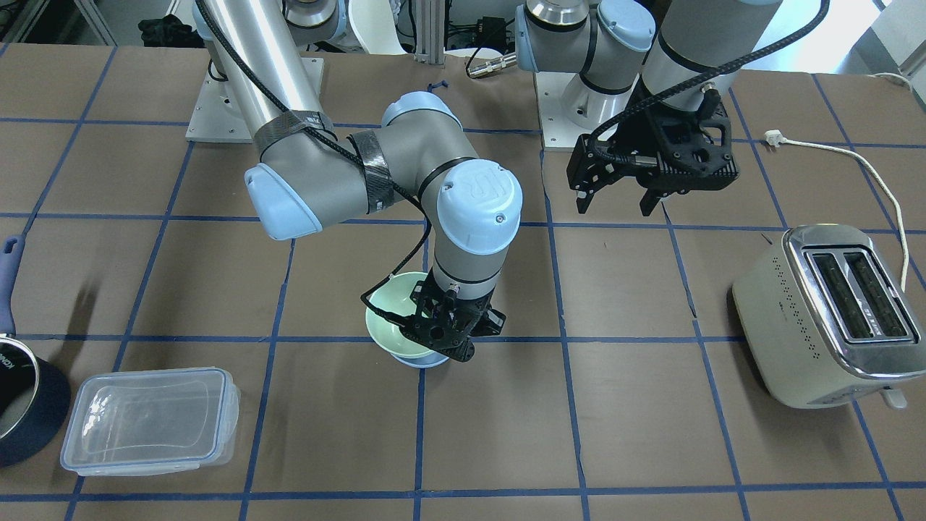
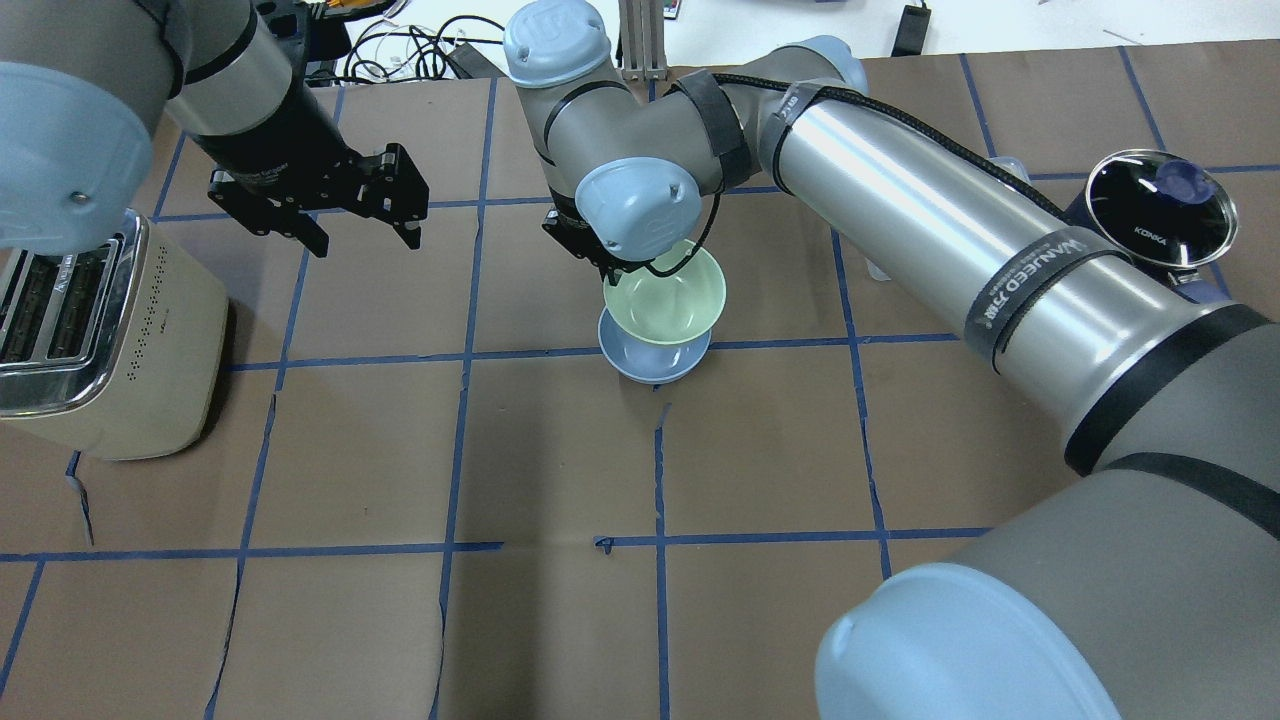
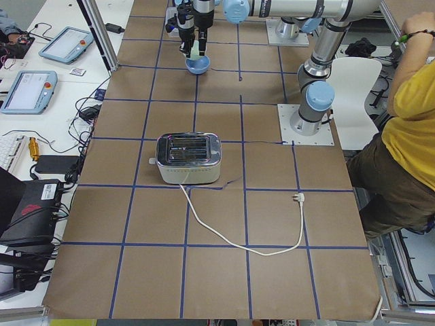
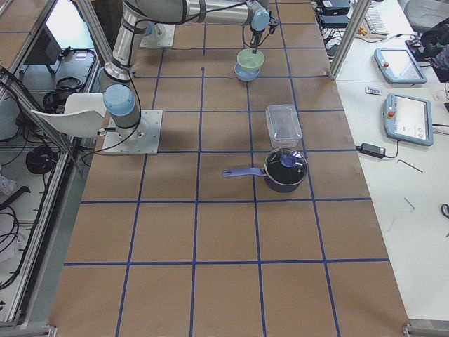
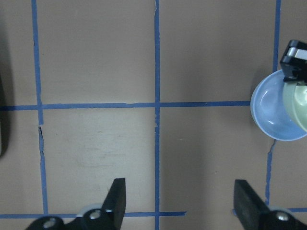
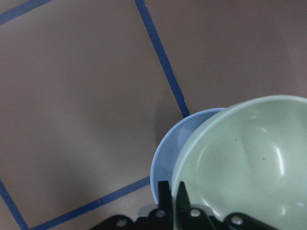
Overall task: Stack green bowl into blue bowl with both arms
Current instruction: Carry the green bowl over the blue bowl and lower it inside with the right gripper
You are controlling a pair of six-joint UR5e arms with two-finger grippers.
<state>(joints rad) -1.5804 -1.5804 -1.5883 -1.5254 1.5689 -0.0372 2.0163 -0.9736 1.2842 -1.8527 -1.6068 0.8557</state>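
My right gripper (image 6: 172, 191) is shut on the rim of the pale green bowl (image 2: 665, 295) and holds it tilted just over the light blue bowl (image 2: 650, 362). The blue bowl stands on the table near its middle. The green bowl (image 1: 387, 318) overlaps most of the blue bowl (image 1: 427, 359) but sits off-centre; I cannot tell whether they touch. Both show in the right wrist view, green bowl (image 6: 249, 163) over blue bowl (image 6: 168, 153). My left gripper (image 2: 365, 240) is open and empty, raised above the table, well to the side of the bowls (image 5: 271, 112).
A cream toaster (image 1: 825, 311) stands on the left arm's side, its white cord and plug (image 1: 774, 137) behind it. A clear plastic container (image 1: 152, 420) and a dark blue lidded saucepan (image 2: 1160, 205) are on the right arm's side. A person (image 3: 408, 115) sits beside the table.
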